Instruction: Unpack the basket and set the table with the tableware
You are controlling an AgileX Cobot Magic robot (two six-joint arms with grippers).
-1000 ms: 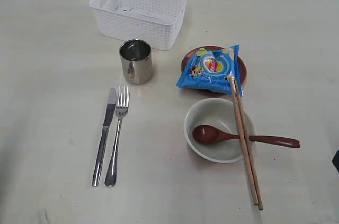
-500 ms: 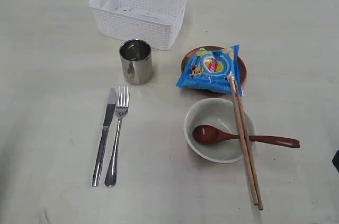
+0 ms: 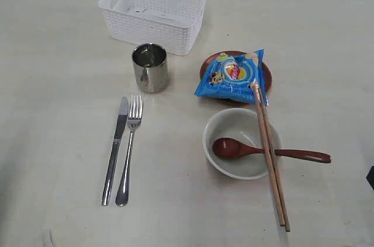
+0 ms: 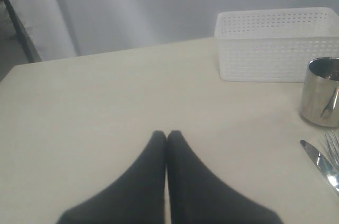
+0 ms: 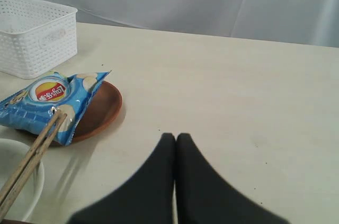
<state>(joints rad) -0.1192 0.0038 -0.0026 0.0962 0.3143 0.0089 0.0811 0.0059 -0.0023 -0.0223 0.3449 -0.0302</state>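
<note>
The white lattice basket (image 3: 153, 12) stands at the back of the cream table (image 3: 58, 83), nothing showing inside it. In front of it are the steel cup (image 3: 150, 67), the knife (image 3: 114, 150) and the fork (image 3: 129, 149) side by side. The brown plate (image 3: 265, 72) holds a blue snack packet (image 3: 234, 76). The off-white bowl (image 3: 222, 142) holds the wooden spoon (image 3: 266, 152), with two chopsticks (image 3: 270, 156) laid across. My left gripper (image 4: 167, 134) is shut and empty over bare table, left of the cup (image 4: 321, 91). My right gripper (image 5: 176, 136) is shut and empty, to the right of the plate (image 5: 100, 110).
A grey curtain runs behind the table's far edge. A dark piece of the right arm (image 3: 370, 177) shows at the right border of the exterior view.
</note>
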